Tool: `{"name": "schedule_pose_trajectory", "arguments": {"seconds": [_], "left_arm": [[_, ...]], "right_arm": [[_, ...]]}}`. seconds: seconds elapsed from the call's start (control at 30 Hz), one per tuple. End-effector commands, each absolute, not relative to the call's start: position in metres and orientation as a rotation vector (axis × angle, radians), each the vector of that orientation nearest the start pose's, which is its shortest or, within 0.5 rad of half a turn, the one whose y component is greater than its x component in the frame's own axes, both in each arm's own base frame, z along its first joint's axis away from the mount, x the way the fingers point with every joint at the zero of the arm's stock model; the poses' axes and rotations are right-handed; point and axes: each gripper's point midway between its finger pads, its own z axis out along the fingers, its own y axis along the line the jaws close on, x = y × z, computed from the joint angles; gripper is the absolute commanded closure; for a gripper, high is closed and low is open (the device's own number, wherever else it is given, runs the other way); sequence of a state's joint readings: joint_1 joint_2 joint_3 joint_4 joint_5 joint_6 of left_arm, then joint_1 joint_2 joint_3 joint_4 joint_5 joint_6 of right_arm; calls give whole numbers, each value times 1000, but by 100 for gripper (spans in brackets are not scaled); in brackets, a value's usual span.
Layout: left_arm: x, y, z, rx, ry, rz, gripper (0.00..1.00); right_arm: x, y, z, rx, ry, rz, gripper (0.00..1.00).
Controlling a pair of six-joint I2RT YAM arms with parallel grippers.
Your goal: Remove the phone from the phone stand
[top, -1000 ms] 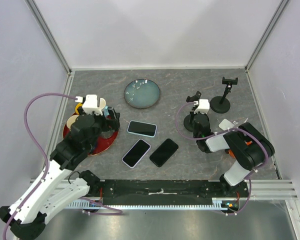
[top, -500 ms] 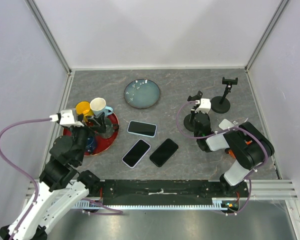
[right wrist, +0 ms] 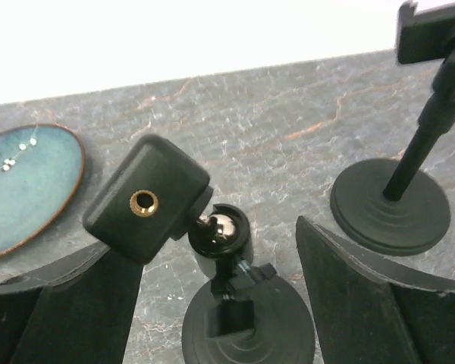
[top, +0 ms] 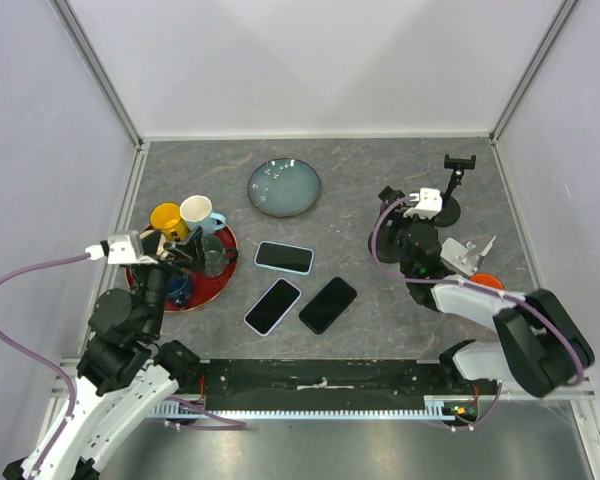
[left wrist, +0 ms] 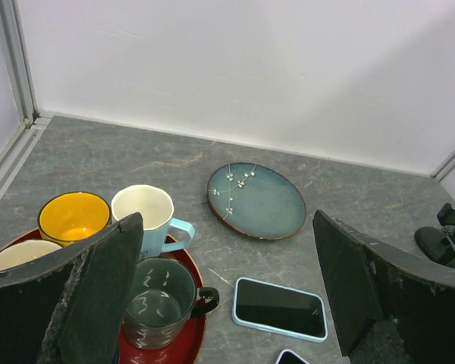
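Note:
A black phone stand (right wrist: 220,227) with a ball joint and an empty clamp head (right wrist: 148,199) stands between the fingers of my right gripper (right wrist: 216,243), which is open around it without touching. From above, that gripper (top: 405,240) hangs over the stand's base, with the clamp head (top: 388,195) poking out. Three phones lie flat on the table: one in a light blue case (top: 283,257), a lavender one (top: 272,306) and a black one (top: 328,304). My left gripper (top: 185,258) is open and empty above the red tray (top: 140,272), and the light blue phone (left wrist: 279,307) shows between its fingers.
A second black stand (top: 450,190) with an empty clamp is at the back right, close to my right gripper. Several cups (left wrist: 145,212) crowd the red tray. A blue plate (top: 284,187) lies at the back centre. Walls close the back and both sides.
My right gripper has opened around the stand and its arm has moved higher and to the right. My left arm has risen and shifted a little to the left, still over the tray.

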State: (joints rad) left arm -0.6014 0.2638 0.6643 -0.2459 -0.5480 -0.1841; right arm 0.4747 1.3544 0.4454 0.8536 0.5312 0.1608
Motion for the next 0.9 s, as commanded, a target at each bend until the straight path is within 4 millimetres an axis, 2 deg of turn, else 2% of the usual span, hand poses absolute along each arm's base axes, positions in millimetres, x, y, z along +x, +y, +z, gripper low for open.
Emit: {"name": "schedule_pose_trajectory", "arguments": {"seconds": [0.0,0.23,0.37,0.63,0.87], "left_arm": [[209,-36,342,-176,1364,-256,0],[208,-33,343,-191,1354,-259,0],[205,-30,345,-202,1335,-262,0],[196,-18,351,-250,1270,-270,0],[181,-5,360,-302,1171,-306,0]], "right_arm": [[367,95,191,170,1582,78,11],[341,80,238,172,1531,85,2],[325,69,272,186,1473,85,2],[299,50,316,194,1401,60,2],[269,18,378,217,1265,-36,2]]}}
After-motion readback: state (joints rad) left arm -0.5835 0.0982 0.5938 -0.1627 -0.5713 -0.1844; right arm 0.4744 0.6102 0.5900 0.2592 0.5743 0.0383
